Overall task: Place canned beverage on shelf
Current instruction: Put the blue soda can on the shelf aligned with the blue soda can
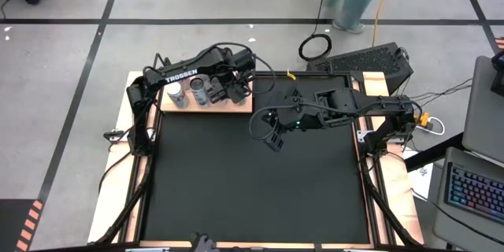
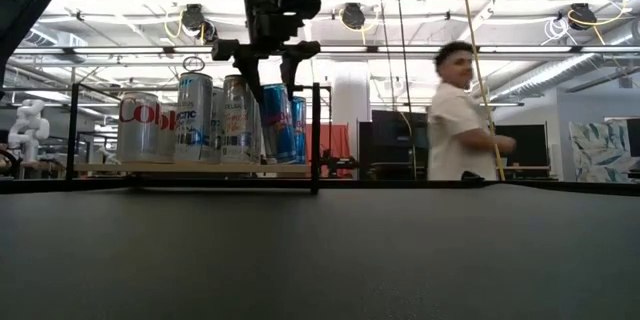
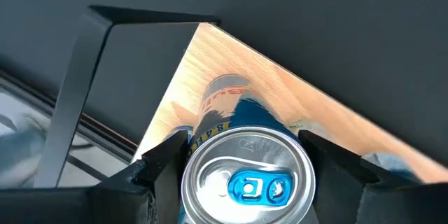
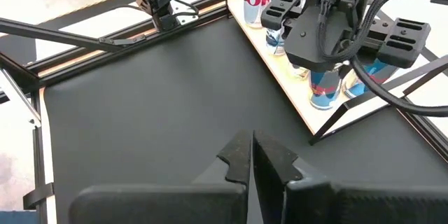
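You're holding the blue-and-silver can (image 3: pixel 241 175) in the left gripper (image 1: pixel 220 89), fingers (image 3: pixel 162 162) clamped on both sides just under the rim. The can is sitting at the shelf (image 1: pixel 246 106)'s end nearest the mat's middle, close to the corner rod (image 2: pixel 315 138); base looks down on the wood, but I can't tell if it's fully seated. Other cans (image 1: pixel 188 92) are standing just beside it along the board.

Risks, as I'm reading it: if you're opening while the base is hanging off the board's edge, it's tipping onto the black mat (image 1: pixel 252 181). If you're pulling out sideways, a finger is dragging it into the neighbours or the rod. Lift straight up.

Right gripper (image 4: pixel 253 159) is shut and empty, hovering over the mat, well apart.
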Tool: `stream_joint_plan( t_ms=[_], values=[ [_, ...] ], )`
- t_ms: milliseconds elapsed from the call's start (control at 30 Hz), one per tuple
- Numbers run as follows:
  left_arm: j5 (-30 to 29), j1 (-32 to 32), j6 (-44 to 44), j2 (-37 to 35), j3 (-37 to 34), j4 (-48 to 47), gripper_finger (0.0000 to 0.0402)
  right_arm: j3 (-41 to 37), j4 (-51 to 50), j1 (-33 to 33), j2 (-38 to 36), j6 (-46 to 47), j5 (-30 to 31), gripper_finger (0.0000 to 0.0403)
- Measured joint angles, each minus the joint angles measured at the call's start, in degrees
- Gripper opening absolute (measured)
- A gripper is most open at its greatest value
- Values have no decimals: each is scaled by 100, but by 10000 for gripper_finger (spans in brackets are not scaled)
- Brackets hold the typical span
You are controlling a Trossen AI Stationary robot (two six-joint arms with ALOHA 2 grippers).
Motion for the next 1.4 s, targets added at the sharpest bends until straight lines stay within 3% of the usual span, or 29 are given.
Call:
stream_joint_plan(
  t_ms=[533,967,1400],
  values=[
    [275,-45,-596,-2,1,486,232,0,0,2,0,0,0,0],
    [-203,-47,-883,-4,7,393,232,0,0,0,0,1,0,0],
    [-33,-44,-898,-11,7,258,232,0,0,2,-2,0,0,0]
  ],
)
